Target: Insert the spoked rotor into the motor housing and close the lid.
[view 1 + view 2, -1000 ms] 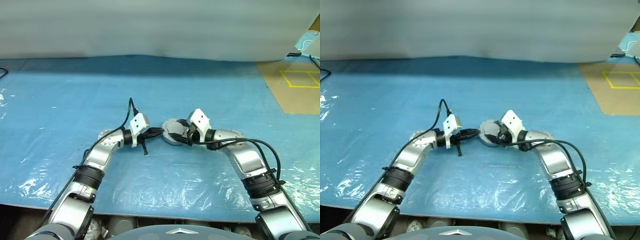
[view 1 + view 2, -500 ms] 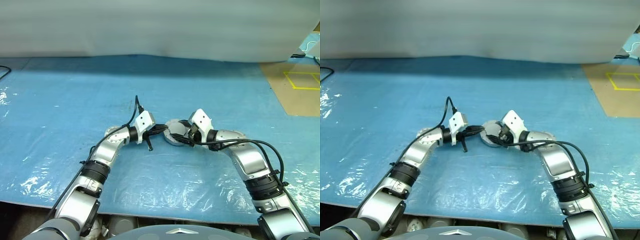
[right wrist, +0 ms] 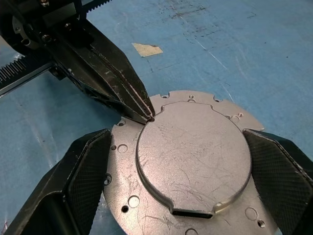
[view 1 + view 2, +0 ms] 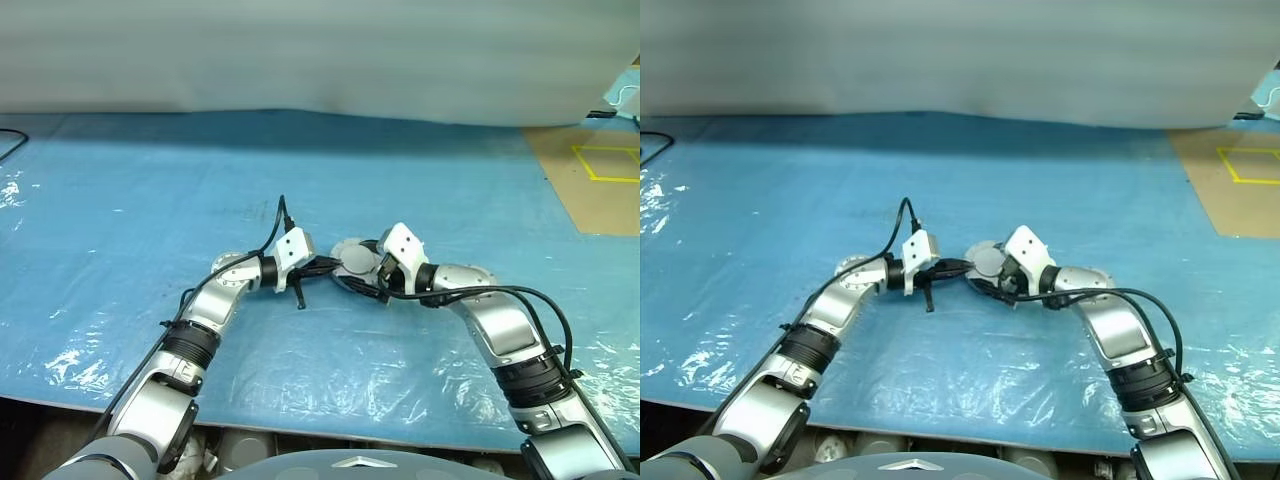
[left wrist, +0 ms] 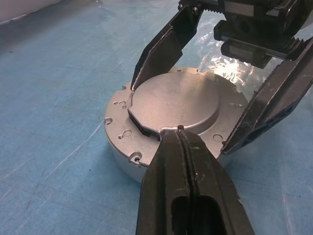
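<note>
A blue plastic sheet [image 4: 150,200] covers the work surface, crinkled and glinting near the front edge, with a pale wall behind and a patch of brown floor with yellow tape [image 4: 600,165] off to the right; in the middle of the sheet sits the motor housing [image 5: 146,142], a short silver cylinder, and its lid [image 5: 176,105] lies flat on top, a round scratched plate with a small notch at one edge; the rim around the lid shows a ring of little holes.

Both arms meet over it; the left gripper [image 5: 179,130] comes in from the left with its two black fingers pressed tight together, nothing between them, and the joined tips rest right at the lid's edge, touching or nearly so; the right gripper [image 3: 176,171] comes from the other side, its fingers [image 3: 85,166] spread wide and standing on either side of the housing, straddling it at the rim; whether the pads actually touch the metal I cannot tell.

A small pale scrap [image 3: 146,49] lies on the sheet just beyond the left gripper.
</note>
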{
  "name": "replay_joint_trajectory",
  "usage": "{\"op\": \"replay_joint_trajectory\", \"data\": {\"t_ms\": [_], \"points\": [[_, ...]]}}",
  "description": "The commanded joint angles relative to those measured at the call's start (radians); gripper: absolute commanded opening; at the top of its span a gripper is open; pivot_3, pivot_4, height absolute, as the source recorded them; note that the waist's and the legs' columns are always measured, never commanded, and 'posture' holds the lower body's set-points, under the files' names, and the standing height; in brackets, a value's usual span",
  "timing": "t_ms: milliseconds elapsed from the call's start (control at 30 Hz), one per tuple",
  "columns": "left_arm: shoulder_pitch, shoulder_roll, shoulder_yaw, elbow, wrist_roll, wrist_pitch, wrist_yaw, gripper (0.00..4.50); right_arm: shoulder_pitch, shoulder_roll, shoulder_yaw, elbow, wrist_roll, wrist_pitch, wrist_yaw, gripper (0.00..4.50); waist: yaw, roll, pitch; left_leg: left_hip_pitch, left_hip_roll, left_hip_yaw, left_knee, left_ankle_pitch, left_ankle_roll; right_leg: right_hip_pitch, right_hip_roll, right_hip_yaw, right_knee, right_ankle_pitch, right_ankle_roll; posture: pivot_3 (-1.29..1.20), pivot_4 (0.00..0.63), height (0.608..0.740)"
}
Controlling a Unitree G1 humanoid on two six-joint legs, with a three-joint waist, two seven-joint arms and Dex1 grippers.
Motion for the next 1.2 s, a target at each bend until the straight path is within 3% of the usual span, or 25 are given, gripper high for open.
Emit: {"op": "replay_joint_trajectory", "data": {"t_ms": [33,367,600,767,933,1100,1200], "points": [[0.005,-0.001,-0.033,0.012,0.029,0.005,-0.010,0.00,0.036,-0.008,0.048,-0.005,-0.021,-0.007,0.013,4.48,0.001,0.000,0.000,0.000,0.000,0.000,0.000,0.000,0.000,0.000,0.000,0.000,0.000,0.000,0.000,0.00,0.150,0.740],[-0.002,0.005,-0.028,0.009,0.031,0.005,-0.013,0.00,0.014,0.003,-0.010,-0.022,-0.038,-0.137,-0.038,4.48,0.001,0.001,0.001,-0.002,0.000,0.000,0.000,0.000,0.000,-0.002,0.000,0.000,0.000,0.000,0.000,0.00,0.150,0.740],[-0.005,0.003,-0.027,0.007,0.031,0.004,-0.010,0.00,0.002,0.039,-0.074,-0.029,0.011,-0.127,-0.083,4.48,0.001,0.001,0.001,-0.003,0.000,0.000,0.000,0.000,0.000,-0.003,0.000,0.000,0.000,0.002,0.004,0.00,0.150,0.740],[-0.004,0.000,-0.028,0.003,0.030,0.005,-0.008,0.00,-0.032,0.082,-0.242,-0.049,0.241,0.171,-0.110,4.48,0.002,0.001,0.002,-0.004,-0.001,0.000,0.000,0.000,0.000,-0.003,0.000,0.000,0.000,0.002,0.004,0.00,0.150,0.740],[0.003,0.001,-0.030,0.005,0.031,-0.001,-0.008,0.00,-0.051,0.080,-0.531,0.032,0.559,0.586,-0.169,4.48,0.011,0.002,0.002,-0.004,-0.001,-0.001,0.000,0.000,0.000,-0.003,0.000,0.000,0.000,0.001,0.003,0.00,0.150,0.740],[0.004,-0.001,-0.032,0.016,0.033,-0.011,-0.004,0.00,0.031,0.101,-0.597,0.007,0.675,0.765,-0.206,4.48,0.018,0.004,0.003,-0.003,-0.001,-0.001,-0.001,0.000,0.000,-0.003,0.001,-0.001,0.000,0.002,0.004,0.00,0.150,0.740],[0.003,-0.006,-0.033,0.023,0.033,-0.017,-0.001,0.00,0.089,0.119,-0.581,-0.031,0.704,0.782,-0.211,4.48,0.018,0.007,0.004,-0.004,-0.001,-0.001,-0.001,0.000,0.000,-0.003,0.001,-0.002,0.000,0.002,0.004,0.00,0.150,0.740]]}}
